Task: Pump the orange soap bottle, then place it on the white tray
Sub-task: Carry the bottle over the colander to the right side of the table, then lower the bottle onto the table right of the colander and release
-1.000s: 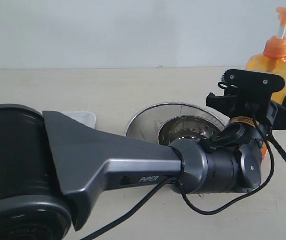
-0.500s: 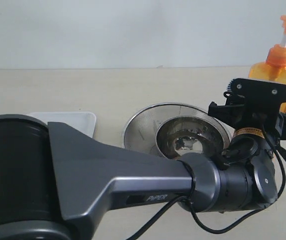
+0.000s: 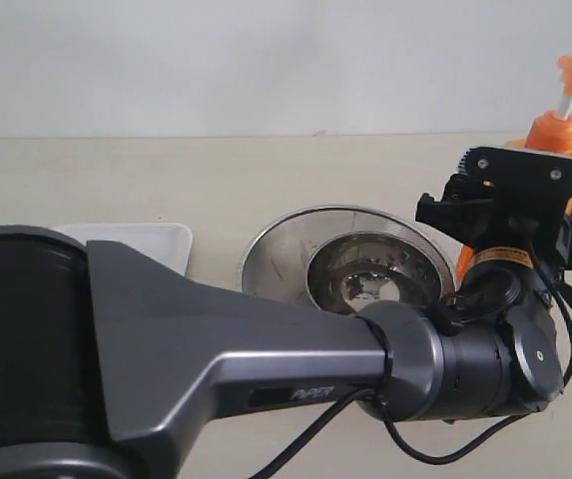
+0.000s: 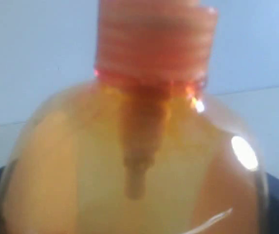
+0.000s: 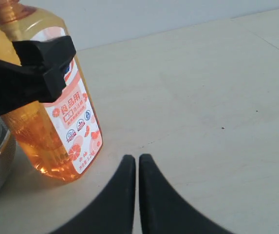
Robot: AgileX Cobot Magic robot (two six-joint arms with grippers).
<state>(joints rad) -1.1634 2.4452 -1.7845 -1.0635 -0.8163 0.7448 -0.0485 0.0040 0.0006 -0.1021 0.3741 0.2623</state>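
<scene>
On the counter (image 3: 216, 180), white tray (image 3: 156, 239) lies well apart from orange soap bottle (image 5: 66, 141), which stands just beside steel strainer (image 3: 276, 249). Left gripper (image 3: 521, 222) straddles bottle's shoulder; clamped or loose, can't tell. A loose hold could tip it into the strainer during pumping or carry. Right gripper (image 5: 138, 162) pinched closed near base.

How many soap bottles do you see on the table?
1. The orange soap bottle stands at the far right of the table, beside the steel strainer. The left arm may hide others.
</scene>
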